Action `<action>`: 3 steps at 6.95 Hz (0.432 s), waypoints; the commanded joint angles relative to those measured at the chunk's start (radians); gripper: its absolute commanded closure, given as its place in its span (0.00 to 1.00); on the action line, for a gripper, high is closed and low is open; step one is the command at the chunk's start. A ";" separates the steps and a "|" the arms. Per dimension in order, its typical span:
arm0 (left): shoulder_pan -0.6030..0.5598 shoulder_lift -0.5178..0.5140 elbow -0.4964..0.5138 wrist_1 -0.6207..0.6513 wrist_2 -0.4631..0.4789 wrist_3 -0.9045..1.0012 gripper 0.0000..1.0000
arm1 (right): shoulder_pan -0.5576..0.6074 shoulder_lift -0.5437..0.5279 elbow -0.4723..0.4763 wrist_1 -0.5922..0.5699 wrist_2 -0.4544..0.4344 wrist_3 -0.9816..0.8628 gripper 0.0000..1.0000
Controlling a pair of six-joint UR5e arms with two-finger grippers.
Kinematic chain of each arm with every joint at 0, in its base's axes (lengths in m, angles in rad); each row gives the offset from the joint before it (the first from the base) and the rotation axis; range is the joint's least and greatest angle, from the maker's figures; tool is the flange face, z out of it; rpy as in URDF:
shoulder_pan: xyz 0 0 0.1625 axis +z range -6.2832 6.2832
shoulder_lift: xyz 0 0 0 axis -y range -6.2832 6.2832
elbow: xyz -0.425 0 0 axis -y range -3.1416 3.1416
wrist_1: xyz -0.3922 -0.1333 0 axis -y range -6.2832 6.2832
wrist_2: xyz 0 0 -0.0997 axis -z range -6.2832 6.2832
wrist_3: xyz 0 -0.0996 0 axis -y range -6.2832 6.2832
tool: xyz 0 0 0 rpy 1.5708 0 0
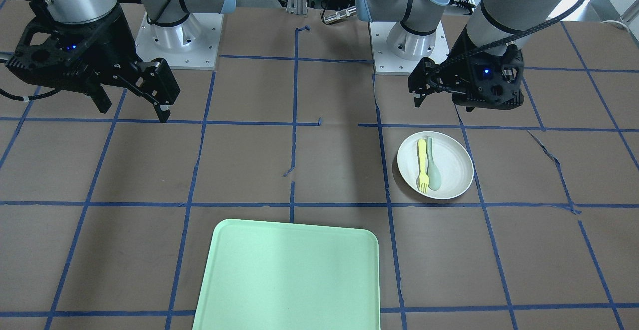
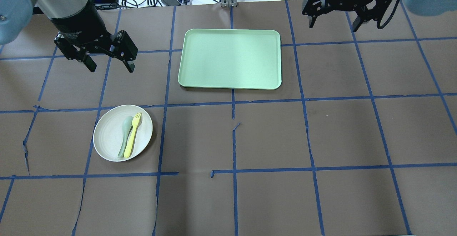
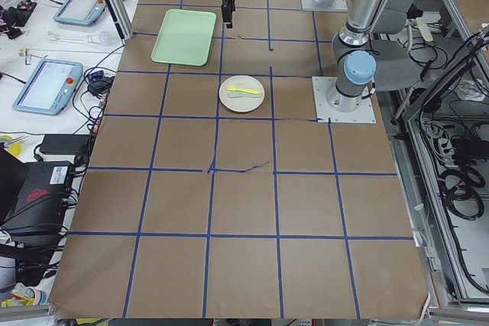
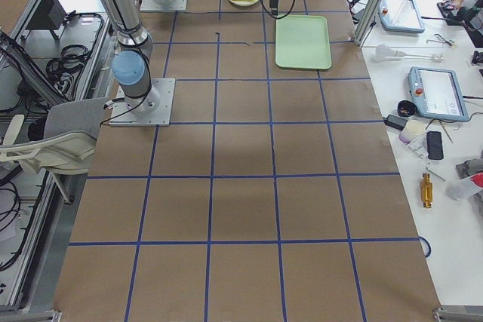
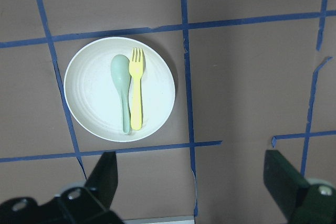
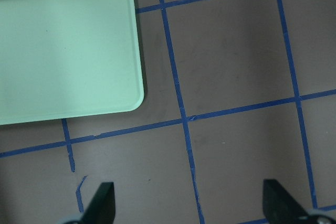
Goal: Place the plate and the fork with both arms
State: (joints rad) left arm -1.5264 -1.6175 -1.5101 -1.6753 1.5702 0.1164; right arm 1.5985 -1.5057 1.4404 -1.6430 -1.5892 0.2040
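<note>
Plate [image 2: 107, 137] and fork [image 2: 132, 136] lie on the robot's left part of the desk [image 2: 321, 132], the fork resting inside the plate, tines toward the far edge, side by side with a spoon [image 2: 125, 133] that seems to touch it.

Leftmost, the left hand [image 2: 111, 67] hangs above the desk beyond the plate, fingers spread wide and holding nothing. The plate is round, shallow and matte off-white with a raised rim. The fork is bright yellow plastic with short tines; the spoon is pale grey-green. Toward the middle sits a mint-green tray [image 2: 228, 57], rectangular, with rounded corners and a low lip. Far right, the right hand [image 2: 334, 25] hovers well apart from everything, also wide open and empty.

No grasp has begun, so the task looks to be at its approach step. The left hand probably needs to descend on the plate's rim. The thin, smooth fork calls for a narrow pinch that leaves the spoon alone. Brown paper with blue tape lines covers the desk, torn in places.
</note>
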 commanded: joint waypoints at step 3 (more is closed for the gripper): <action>0.003 0.010 -0.013 0.026 0.004 0.000 0.00 | 0.000 0.001 0.000 0.000 0.000 0.000 0.00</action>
State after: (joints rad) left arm -1.5245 -1.6095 -1.5197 -1.6681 1.5730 0.1138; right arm 1.5984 -1.5051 1.4404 -1.6429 -1.5892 0.2040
